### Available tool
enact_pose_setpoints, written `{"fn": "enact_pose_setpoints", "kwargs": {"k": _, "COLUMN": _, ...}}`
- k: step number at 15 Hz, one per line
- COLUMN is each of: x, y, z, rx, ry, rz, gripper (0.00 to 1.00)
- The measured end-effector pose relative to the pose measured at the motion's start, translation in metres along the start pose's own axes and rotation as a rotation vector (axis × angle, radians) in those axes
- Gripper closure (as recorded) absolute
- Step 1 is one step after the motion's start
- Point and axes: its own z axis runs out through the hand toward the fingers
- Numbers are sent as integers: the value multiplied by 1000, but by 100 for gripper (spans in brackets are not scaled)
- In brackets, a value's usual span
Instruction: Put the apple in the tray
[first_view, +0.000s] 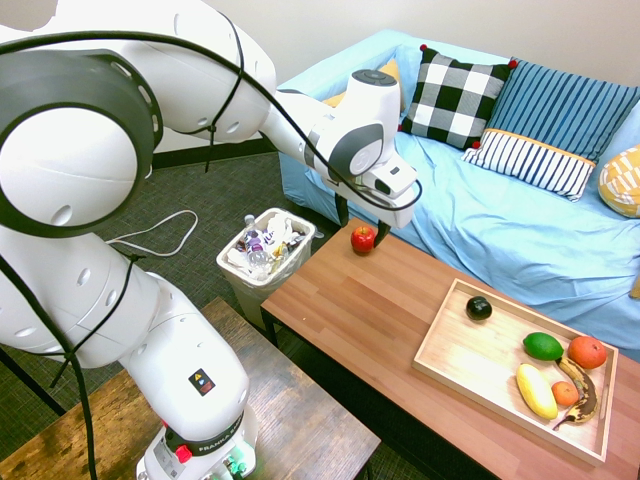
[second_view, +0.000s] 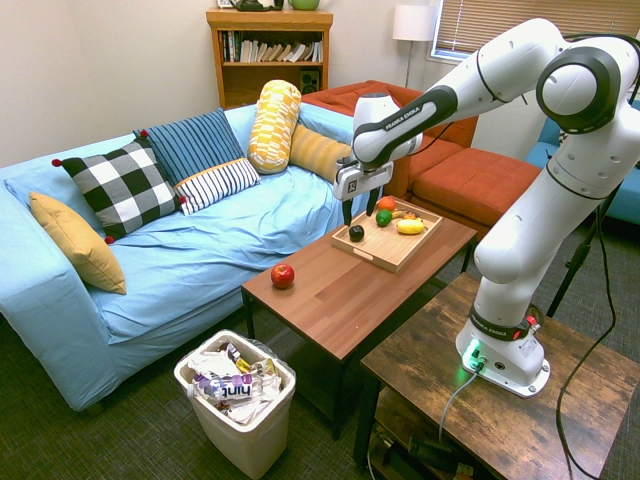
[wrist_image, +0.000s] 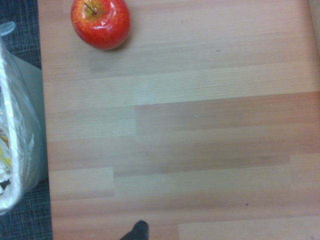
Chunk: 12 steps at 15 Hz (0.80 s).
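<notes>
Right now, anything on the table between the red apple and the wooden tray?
No. Bare wood-plank tabletop separates the small red apple from the light-wood tray, clearest in the second exterior view.

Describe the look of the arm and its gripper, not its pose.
The arm is glossy white with rounded links and dark grey joint rings. Black cables run along it, tied at points. Small black lettering marks the forearm and base. The gripper has a white boxy body and two short black fingers.

apple (first_view: 362, 238) on table (first_view: 370, 310) corner | tray (first_view: 455, 355) at opposite end | bin (first_view: 266, 255) beside table
</notes>
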Motion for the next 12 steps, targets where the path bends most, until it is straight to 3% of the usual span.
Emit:
{"fn": "enact_pose_setpoints", "kwargs": {"k": 5, "x": 14, "y": -24, "z": -1, "rx": 31, "ry": 22, "rz": 12, "gripper": 0}}
{"fn": "enact_pose_setpoints", "kwargs": {"k": 12, "x": 40, "y": -138, "z": 63, "rx": 9, "ry": 53, "rz": 29, "gripper": 0}}
